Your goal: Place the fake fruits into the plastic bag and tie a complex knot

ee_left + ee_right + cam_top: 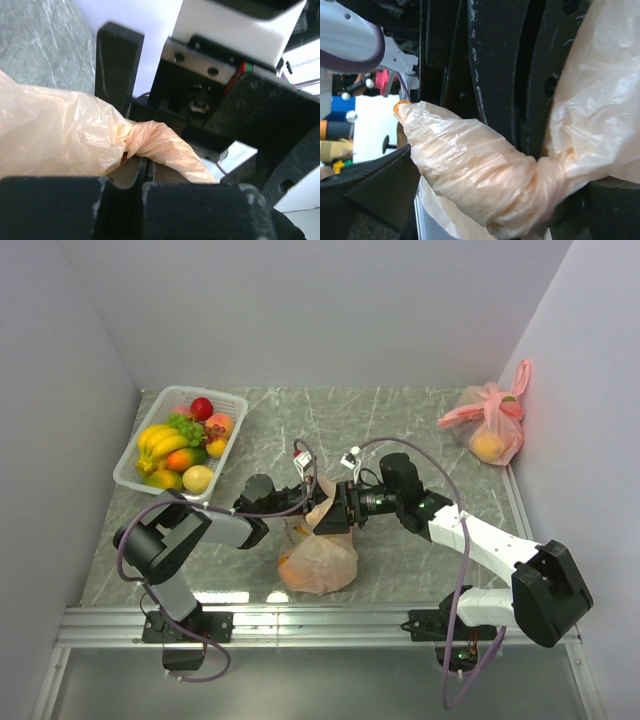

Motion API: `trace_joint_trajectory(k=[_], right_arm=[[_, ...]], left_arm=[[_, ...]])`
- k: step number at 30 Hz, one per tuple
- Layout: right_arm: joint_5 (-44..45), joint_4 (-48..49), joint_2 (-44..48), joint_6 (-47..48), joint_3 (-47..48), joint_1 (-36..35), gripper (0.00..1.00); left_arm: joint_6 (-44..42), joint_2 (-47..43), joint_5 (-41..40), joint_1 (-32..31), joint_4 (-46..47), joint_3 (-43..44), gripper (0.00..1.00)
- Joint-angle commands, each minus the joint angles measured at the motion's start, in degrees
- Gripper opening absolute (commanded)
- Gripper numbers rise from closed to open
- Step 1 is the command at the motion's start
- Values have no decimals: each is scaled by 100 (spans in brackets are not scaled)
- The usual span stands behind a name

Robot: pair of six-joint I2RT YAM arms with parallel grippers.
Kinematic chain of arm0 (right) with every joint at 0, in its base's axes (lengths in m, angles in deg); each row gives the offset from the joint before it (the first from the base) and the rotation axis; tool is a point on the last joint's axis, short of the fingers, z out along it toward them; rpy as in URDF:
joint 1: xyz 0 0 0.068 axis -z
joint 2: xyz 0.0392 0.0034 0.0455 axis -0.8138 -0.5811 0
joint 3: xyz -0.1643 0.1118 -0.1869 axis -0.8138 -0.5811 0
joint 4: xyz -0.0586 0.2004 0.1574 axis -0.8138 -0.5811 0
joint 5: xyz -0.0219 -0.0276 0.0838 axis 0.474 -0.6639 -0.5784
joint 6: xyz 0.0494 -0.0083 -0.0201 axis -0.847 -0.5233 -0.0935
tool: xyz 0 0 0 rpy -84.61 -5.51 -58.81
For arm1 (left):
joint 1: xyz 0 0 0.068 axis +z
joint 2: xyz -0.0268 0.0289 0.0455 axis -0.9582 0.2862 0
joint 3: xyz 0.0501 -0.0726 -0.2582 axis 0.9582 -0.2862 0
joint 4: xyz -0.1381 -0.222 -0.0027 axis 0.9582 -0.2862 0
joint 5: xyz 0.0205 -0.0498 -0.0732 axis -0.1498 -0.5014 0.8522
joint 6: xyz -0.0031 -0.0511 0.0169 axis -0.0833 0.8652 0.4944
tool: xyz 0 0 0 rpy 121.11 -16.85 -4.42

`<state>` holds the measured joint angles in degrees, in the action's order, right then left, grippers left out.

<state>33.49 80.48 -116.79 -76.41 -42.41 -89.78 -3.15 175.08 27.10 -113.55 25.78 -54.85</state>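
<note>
The plastic bag (320,558) stands at the table's middle near the front, with an orange shape showing through its lower left. Its handles are twisted into a thick rope (470,160) that ends loose. My left gripper (300,498) meets the bag's top from the left; in the left wrist view (146,167) its jaws are pressed together at the base of the twisted handle (160,145). My right gripper (337,508) meets the top from the right; its fingers (375,185) stand wide apart with the rope between them. More fake fruits (185,445) lie in a basket.
A clear plastic basket (129,462) with bananas, grapes, apples and other fruit stands at the back left. A pink tied bag (490,425) with a yellow fruit inside lies at the back right by the wall. The metal rail (300,625) runs along the front edge.
</note>
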Motion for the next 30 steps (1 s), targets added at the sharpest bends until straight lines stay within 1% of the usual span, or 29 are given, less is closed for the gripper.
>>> trace_joint_trajectory(k=[1, 3, 4, 6, 11, 15, 21, 22, 25, 27, 30], right_arm=[[-500, -854, 194, 968, 667, 243, 91], [-605, -1371, 264, 1309, 730, 358, 91], [-632, -1531, 282, 1407, 808, 384, 96], [-649, -2066, 325, 1801, 984, 393, 97], [-685, -2622, 449, 2102, 1134, 569, 98], [-834, -3131, 501, 2348, 1257, 919, 99], [-1114, -3247, 756, 2227, 1240, 1254, 99], [-1176, -3195, 774, 2165, 1196, 1385, 96], [-1370, -2878, 844, 1831, 1055, 1553, 95], [-1457, -2764, 879, 1708, 1029, 1694, 92], [-1501, -2728, 888, 1575, 985, 1896, 89]], left_arm=[[-104, -284, 36, -104, 335, -5, 0], [-105, -275, 45, -104, 318, 39, 0], [-104, -257, 63, -104, 317, 48, 0], [-104, -231, 80, -112, 300, 100, 0], [-139, -231, 37, -112, 265, 57, 0], [-166, -266, 45, -121, 221, 48, 0], [-175, -222, 28, -139, 247, 65, 0], [-183, -213, 28, -139, 256, 83, 0], [-184, -205, 19, -156, 256, 83, 0], [-201, -231, 28, -156, 221, 92, 0], [-245, -240, 28, -156, 177, 92, 0]])
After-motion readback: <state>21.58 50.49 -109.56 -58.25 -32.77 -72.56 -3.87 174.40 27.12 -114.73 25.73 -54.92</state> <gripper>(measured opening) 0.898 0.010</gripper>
